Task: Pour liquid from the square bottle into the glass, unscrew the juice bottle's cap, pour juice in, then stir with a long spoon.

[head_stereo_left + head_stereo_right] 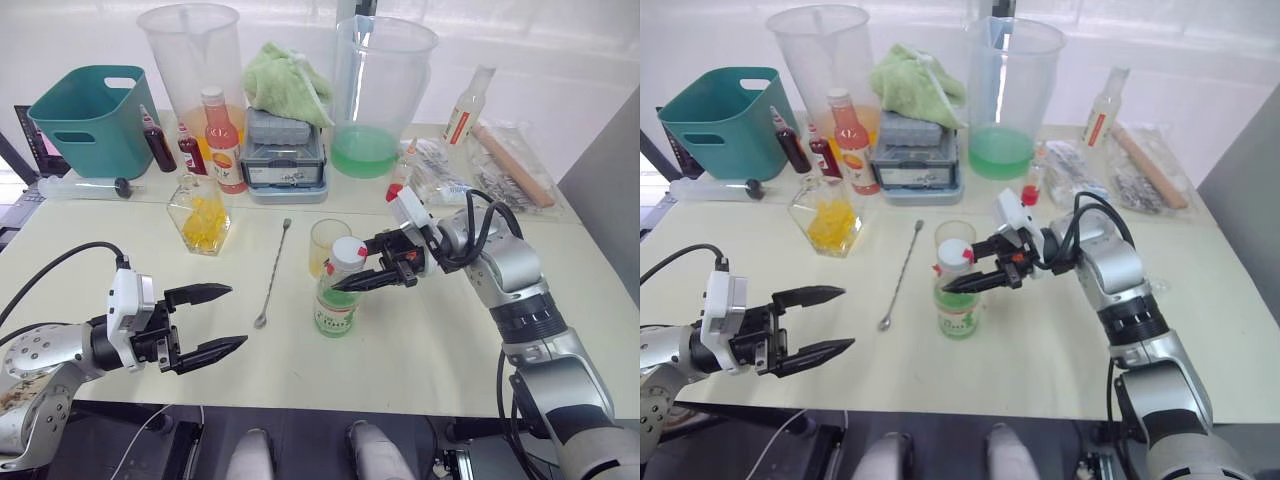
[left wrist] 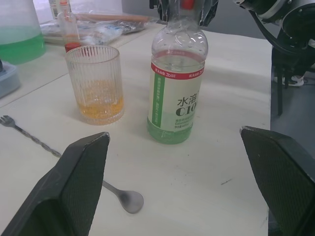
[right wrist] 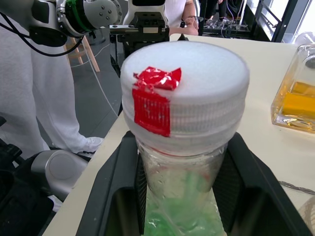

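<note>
I have the right hand (image 1: 368, 277) pinching the neck of the clear round green-labelled juice bottle (image 1: 337, 300), just under its white screw cap (image 1: 349, 251), on the pale worktop (image 1: 420, 340) beside the frosted glass (image 1: 327, 243), which holds some amber liquid. The left hand (image 1: 210, 322) hangs spread wide, well apart. I judge unscrewing is in hand; next the left must reach the cap and twist.

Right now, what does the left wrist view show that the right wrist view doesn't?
Left wrist view: the glass with orange liquid at its bottom, the long spoon by its bowl end, the juice bottle and its C1000 label. Right wrist view: the white cap with red tape, the right tool gripping the neck beneath it, the square bottle. Both: the juice bottle, upright, cap on.
</note>
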{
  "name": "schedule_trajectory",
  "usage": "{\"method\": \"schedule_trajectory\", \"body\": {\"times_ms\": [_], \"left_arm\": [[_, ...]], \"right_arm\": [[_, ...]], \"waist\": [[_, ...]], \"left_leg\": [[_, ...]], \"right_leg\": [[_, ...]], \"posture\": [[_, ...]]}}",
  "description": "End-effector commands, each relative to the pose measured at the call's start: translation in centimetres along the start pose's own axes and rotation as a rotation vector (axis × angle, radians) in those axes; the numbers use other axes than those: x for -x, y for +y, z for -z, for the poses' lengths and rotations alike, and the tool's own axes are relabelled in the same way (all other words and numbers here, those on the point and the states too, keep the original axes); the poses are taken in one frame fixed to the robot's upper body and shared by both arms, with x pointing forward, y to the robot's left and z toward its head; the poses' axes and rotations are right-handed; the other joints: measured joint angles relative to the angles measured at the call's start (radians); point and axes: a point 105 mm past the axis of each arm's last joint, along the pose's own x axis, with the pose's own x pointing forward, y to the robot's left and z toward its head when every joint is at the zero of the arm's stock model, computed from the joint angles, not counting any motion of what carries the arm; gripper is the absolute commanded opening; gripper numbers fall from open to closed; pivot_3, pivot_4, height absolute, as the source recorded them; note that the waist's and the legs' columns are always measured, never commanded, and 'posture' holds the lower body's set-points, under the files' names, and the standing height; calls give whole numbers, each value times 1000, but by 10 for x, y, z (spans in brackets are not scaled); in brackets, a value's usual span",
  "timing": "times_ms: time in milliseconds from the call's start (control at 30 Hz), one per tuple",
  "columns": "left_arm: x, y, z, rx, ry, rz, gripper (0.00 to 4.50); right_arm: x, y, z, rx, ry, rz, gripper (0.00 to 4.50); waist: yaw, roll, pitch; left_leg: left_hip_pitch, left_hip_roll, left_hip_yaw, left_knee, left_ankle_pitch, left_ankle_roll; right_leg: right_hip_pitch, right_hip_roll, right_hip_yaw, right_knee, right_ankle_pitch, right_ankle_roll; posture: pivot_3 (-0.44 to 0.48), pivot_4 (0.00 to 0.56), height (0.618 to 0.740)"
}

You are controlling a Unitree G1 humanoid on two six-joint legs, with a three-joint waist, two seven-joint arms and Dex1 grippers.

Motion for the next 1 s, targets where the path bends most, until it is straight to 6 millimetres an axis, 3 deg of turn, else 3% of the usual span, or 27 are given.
{"method": "schedule_trajectory", "body": {"times_ms": [33, 267, 400, 633, 933, 1000], "left_arm": [[-4, 0, -4, -27, -12, 37, 4500], [-17, 5, 0, -23, -33, 96, 4500], [-25, 12, 3, -20, -40, 136, 4500], [-32, 17, 3, -25, -53, 182, 4500], [-33, 19, 4, -30, -48, 201, 4500], [-32, 19, 4, -29, -46, 203, 4500]], "right_arm": [[5, 1, -14, 47, -33, 59, 1248], [-7, 17, -35, 22, -73, 211, 1248], [-12, 23, -32, -89, -54, 333, 1248], [-19, 28, -26, -123, -38, 450, 1248], [-23, 41, -11, -143, -15, 483, 1248], [-24, 44, -10, -151, -13, 462, 2276]], "waist": [[0, 0, 0], [-1, 0, 0], [1, 0, 0], [0, 0, 0], [-1, 0, 0], [0, 0, 0]], "left_leg": [[0, 0, 0, 0, 0, 0], [-1, 0, 0, 0, 0, 0], [-1, 0, -1, 0, 0, 0], [-1, 0, -1, 0, 0, 0], [-1, 0, -1, 0, 0, 0], [-1, 0, -1, 0, 0, 0]], "right_leg": [[0, 0, 0, 0, 0, 0], [-1, 0, 0, 1, 0, 0], [-1, 0, 0, 1, 0, 0], [-1, 0, 0, 1, 0, 0], [0, 0, 0, 1, 0, 0], [0, 0, 0, 1, 0, 0]], "posture": [[0, 150, 707], [0, 150, 707], [0, 150, 707], [0, 150, 707], [0, 150, 707], [0, 150, 707]]}}
